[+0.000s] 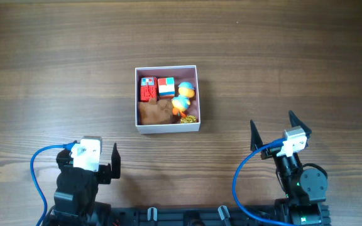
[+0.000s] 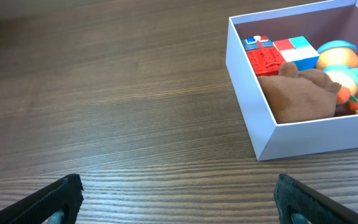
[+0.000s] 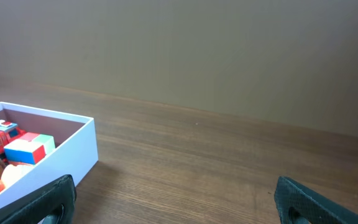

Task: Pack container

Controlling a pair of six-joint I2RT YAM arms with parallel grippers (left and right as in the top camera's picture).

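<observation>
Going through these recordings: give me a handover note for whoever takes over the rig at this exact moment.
Left gripper: open, empty, low over the table, apart from the container.
Right gripper: open, empty, off to the container's right.
The container sits mid-table and holds a red toy, a red-white-blue block, a blue-and-orange duck figure and a brown plush.
Done: these toys are inside.
Left: no loose toy is in view, so probably only a final check.

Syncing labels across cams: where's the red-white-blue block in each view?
Overhead: red-white-blue block, middle of the top row inside the container.
Left wrist: upper right, inside the container.
Right wrist: far left, low, inside the container.
Shared landmark: the container's white walls.
</observation>
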